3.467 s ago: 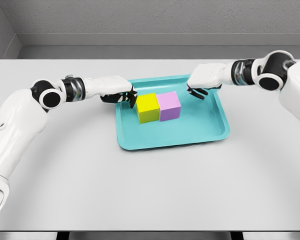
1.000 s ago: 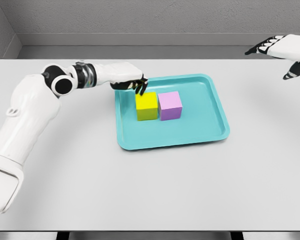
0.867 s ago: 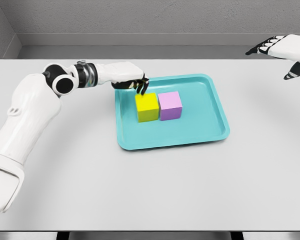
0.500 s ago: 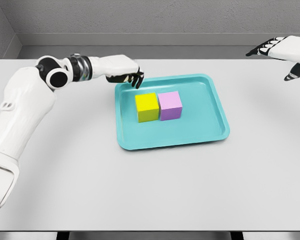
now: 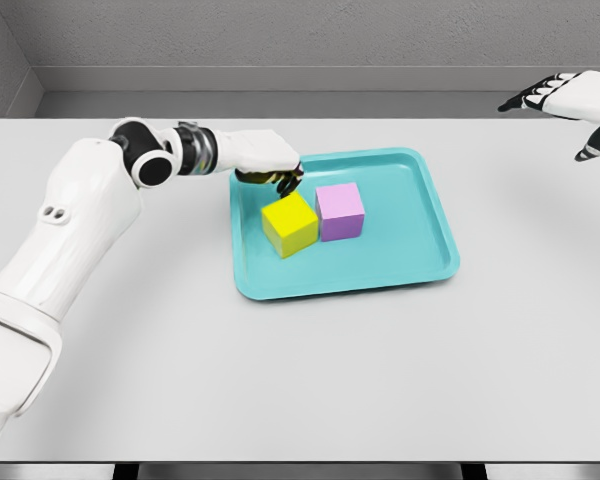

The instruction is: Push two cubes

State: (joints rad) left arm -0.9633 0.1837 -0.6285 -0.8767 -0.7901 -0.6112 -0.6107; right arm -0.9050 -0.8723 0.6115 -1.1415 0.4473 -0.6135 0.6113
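The left hand [image 5: 270, 165], fingers curled, seems to touch the skewed yellow cube [image 5: 289, 224] beside the purple cube [image 5: 340, 211]. Both sit in the teal tray [image 5: 420, 268]. The right hand [image 5: 570, 100] hovers spread, far right.

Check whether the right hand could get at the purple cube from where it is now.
Probably yes: the right hand hangs open far off, and the purple cube's right side is unobstructed in the tray.

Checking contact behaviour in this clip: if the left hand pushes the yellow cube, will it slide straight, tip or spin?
The yellow cube looks rigid and squat, so it should slide, not tip. It sits skewed beside the purple cube, with the left hand near one back corner, so it may spin. The tray looks smooth.
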